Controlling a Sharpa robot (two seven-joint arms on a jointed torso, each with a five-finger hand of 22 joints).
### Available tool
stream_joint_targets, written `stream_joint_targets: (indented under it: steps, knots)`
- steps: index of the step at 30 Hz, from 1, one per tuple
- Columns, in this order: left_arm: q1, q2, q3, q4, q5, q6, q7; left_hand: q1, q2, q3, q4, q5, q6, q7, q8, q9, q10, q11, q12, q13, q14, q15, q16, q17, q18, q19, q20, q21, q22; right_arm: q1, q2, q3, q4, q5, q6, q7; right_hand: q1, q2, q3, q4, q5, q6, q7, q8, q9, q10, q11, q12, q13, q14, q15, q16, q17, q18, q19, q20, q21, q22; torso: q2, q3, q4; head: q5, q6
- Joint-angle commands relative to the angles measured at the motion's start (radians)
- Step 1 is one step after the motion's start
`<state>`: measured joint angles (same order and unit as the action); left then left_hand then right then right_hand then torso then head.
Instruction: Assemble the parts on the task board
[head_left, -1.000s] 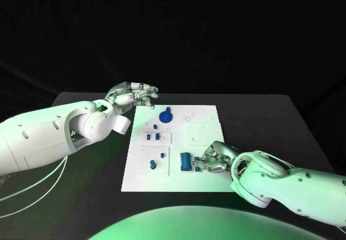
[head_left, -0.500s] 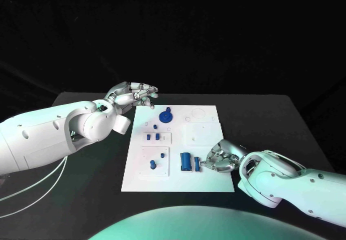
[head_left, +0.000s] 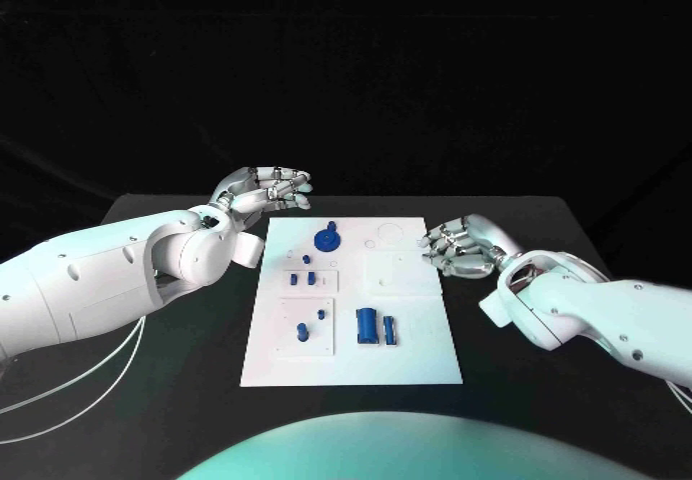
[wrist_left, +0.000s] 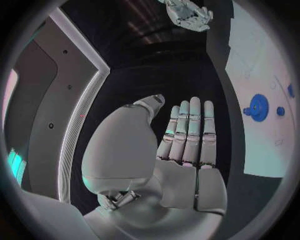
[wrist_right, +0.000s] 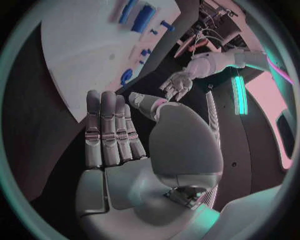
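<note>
- So the right hand (head_left: 464, 245) is backing off now. A second ago it was hovering over the near right part of the task board (head_left: 418, 360), right beside the blue block (head_left: 369, 323) and the slim blue piece (head_left: 394, 329), and now it's hovering off the board's right edge, further back.
- It's carrying nothing: in the right wrist view its fingers (wrist_right: 107, 131) are lying straight and side by side, palm bare.
- The block and the slim piece are staying put on the near middle of the board, so I'm guessing that bit is placed and the hand is going for something else.
- The left hand (head_left: 265, 190) is still hanging by the far left corner of the board, not touching it. Fingers (wrist_left: 189, 131) are stretched flat and together in its wrist view, nothing in them.
- Other parts: the blue gear (head_left: 329, 238) is sitting at the far end, and the small blue pegs (head_left: 303, 276) are standing mid-left.
- Surface is a black table (head_left: 555, 225), and the room behind is just looking dark.
</note>
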<state>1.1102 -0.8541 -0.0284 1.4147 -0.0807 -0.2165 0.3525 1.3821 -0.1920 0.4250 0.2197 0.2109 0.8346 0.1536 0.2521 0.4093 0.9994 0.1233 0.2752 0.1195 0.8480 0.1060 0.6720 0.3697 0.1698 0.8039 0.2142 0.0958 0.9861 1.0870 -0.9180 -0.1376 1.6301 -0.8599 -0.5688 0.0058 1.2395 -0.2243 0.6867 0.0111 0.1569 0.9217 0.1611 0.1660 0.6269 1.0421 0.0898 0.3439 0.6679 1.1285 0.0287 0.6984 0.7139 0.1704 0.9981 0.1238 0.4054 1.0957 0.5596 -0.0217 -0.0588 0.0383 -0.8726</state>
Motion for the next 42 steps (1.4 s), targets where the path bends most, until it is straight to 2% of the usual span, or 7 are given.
stream_joint_targets:
  steps: [1, 12, 13, 18, 19, 23, 42]
  knots:
    - [-0.003, 0.022, 0.002, -0.039, 0.048, -0.06, 0.087, 0.009, -0.004, 0.0, 0.004, -0.01, -0.012, 0.003, -0.01, -0.005, -0.004, -0.006, -0.068, -0.028, -0.028, 0.023, -0.118, -0.034, 0.006, -0.044, 0.023, -0.034, -0.067, 0.018, 0.027, 0.004, -0.078, 0.32, 0.021, 0.224, -0.008, 0.02, -0.001, -0.02, 0.005, -0.011, 0.032, -0.013, -0.037, -0.013, 0.037, -0.136, -0.172, -0.101, 0.05, -0.206, -0.099, -0.002, -0.093, 0.041, -0.116, -0.089, -0.026, 0.0026, -0.0083, 0.009, 0.0]
    - [-0.025, 0.092, 0.003, -0.158, 0.122, -0.11, 0.137, 0.006, 0.032, -0.113, 0.002, -0.053, -0.082, -0.024, -0.087, -0.085, -0.153, -0.033, -0.21, -0.056, -0.196, 0.046, -0.438, -0.155, 0.004, -0.206, 0.072, -0.035, -0.358, 0.047, 0.171, 0.021, -0.378, 0.626, 0.173, 0.376, -0.011, 0.092, -0.055, -0.071, -0.018, -0.067, 0.067, -0.046, -0.174, -0.095, 0.104, -0.281, -0.512, -0.253, 0.139, -0.547, -0.322, 0.006, -0.19, 0.146, -0.344, -0.397, -0.046, 0.0153, -0.0112, 0.009, 0.073]
    - [-0.022, 0.083, 0.002, -0.145, 0.075, -0.075, 0.082, -0.41, 0.192, -0.425, -0.22, -0.211, -0.835, -0.154, -0.252, -0.409, -0.999, -0.123, -0.275, -0.12, -0.848, -0.106, -0.672, -0.37, -0.17, -0.804, -0.214, -0.096, -0.986, 0.046, 0.156, 0.02, -0.346, 0.466, 0.075, 0.277, -0.376, 0.224, -0.687, -0.011, -0.157, -0.922, -0.161, -0.166, -0.627, -1.042, -0.09, -0.344, -0.668, -1.128, -0.029, -0.698, -0.714, -0.17, -0.998, -0.124, -0.405, -1.096, -0.041, 0.0083, -0.0092, 0.009, 0.048]
    - [-0.024, 0.083, 0.003, -0.125, 0.075, -0.105, 0.087, -0.563, 0.192, -0.425, -0.22, -0.211, -0.835, -0.154, -0.252, -0.409, -0.999, -0.123, -0.275, -0.12, -0.848, -0.106, -0.672, -0.37, -0.17, -0.804, -0.214, -0.096, -0.986, 0.039, 0.154, 0.029, -0.324, 0.497, 0.054, 0.295, -0.513, 0.224, -0.687, -0.011, -0.157, -0.922, -0.161, -0.166, -0.627, -1.042, -0.09, -0.344, -0.668, -1.128, -0.029, -0.698, -0.714, -0.17, -0.998, -0.124, -0.405, -1.096, -0.039, 0.0093, -0.0045, 0.006, 0.064]
    - [-0.025, 0.082, 0.004, -0.118, 0.076, -0.117, 0.089, -0.595, 0.192, -0.425, -0.22, -0.211, -0.835, -0.154, -0.252, -0.409, -0.999, -0.123, -0.275, -0.12, -0.848, -0.106, -0.672, -0.37, -0.17, -0.804, -0.214, -0.096, -0.986, 0.037, 0.154, 0.032, -0.315, 0.509, 0.046, 0.302, -1.239, 0.224, -0.687, -0.011, -0.157, -0.922, -0.161, -0.166, -0.627, -1.042, -0.09, -0.344, -0.668, -1.128, -0.029, -0.698, -0.714, -0.17, -0.998, -0.124, -0.405, -1.096, -0.038, 0.0096, -0.0027, 0.004, 0.07]
    - [-0.032, 0.081, 0.008, -0.069, 0.076, -0.195, 0.103, -1.382, 0.192, -0.425, -0.22, -0.211, -0.835, -0.154, -0.252, -0.409, -0.999, -0.123, -0.275, -0.12, -0.848, -0.106, -0.672, -0.37, -0.17, -0.804, -0.214, -0.096, -0.986, 0.02, 0.15, 0.056, -0.258, 0.587, -0.009, 0.349, -1.239, 0.224, -0.687, -0.011, -0.157, -0.922, -0.161, -0.166, -0.627, -1.042, -0.09, -0.344, -0.668, -1.128, -0.029, -0.698, -0.714, -0.17, -0.998, -0.124, -0.405, -1.096, -0.034, 0.0119, 0.009, -0.004, 0.108]
    - [-0.06, 0.074, 0.028, 0.155, 0.081, -0.554, 0.168, -1.382, 0.192, -0.425, -0.22, -0.211, -0.835, -0.154, -0.252, -0.409, -0.999, -0.123, -0.275, -0.12, -0.848, -0.106, -0.672, -0.37, -0.17, -0.804, -0.214, -0.096, -0.986, -0.037, 0.138, 0.138, -0.06, 0.86, -0.201, 0.514, -1.239, 0.224, -0.687, -0.011, -0.157, -0.922, -0.161, -0.166, -0.627, -1.042, -0.09, -0.344, -0.668, -1.128, -0.029, -0.698, -0.714, -0.17, -0.998, -0.124, -0.405, -1.096, -0.015, 0.0217, 0.0588, -0.038, 0.273]
